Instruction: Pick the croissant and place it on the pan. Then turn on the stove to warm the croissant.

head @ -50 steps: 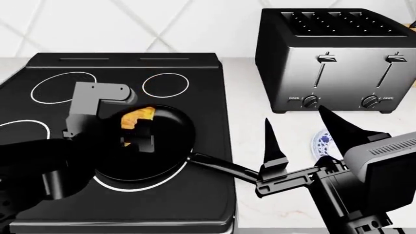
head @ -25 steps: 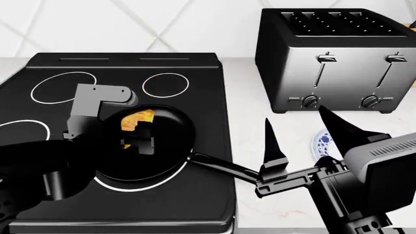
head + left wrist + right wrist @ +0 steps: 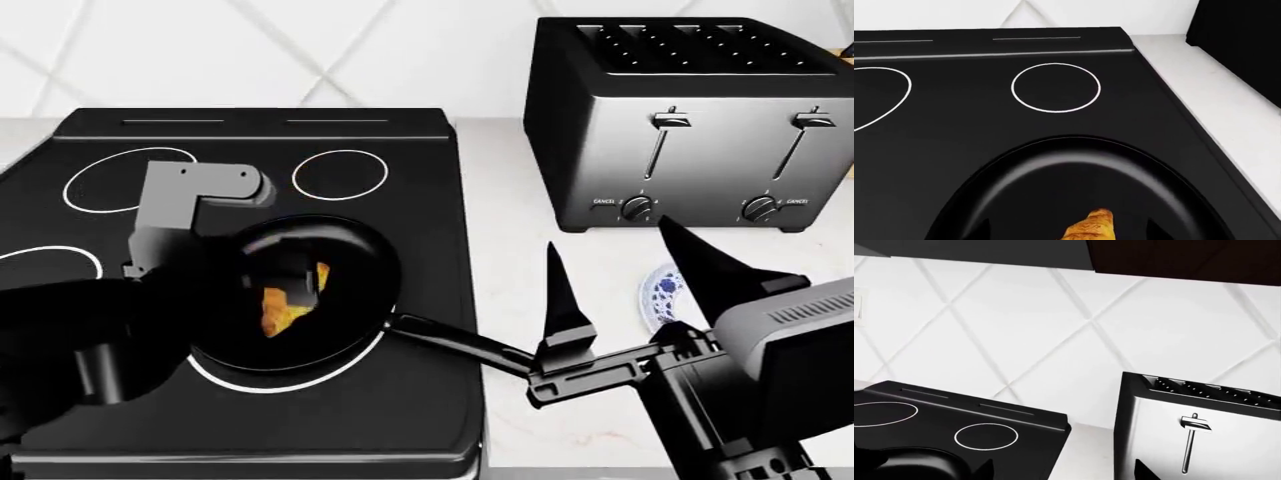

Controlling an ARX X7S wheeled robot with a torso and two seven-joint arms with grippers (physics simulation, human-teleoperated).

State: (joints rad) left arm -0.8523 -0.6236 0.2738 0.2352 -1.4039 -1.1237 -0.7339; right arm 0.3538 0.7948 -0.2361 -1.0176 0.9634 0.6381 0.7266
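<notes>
Flaky golden croissant [image 3: 291, 300] is lying inside the round black pan [image 3: 350, 250], w/ the pan sitting on the glossy black glass stove [image 3: 400, 400], front burner ring. Left gripper [image 3: 220, 290] hangs just over the pan, can't tell if it's spread or not. Right gripper [image 3: 627, 290] has its pointy black fingers wide apart, empty, near the shiny steel toaster [image 3: 694, 130] and a blue-patterned plate [image 3: 661, 292].

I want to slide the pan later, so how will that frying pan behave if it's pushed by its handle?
The pan looks rigid. It will probably glide on the smooth glass stove. Its long handle juts off to one side, so a sideways push likely swivels it. The loose croissant may slide inside.
</notes>
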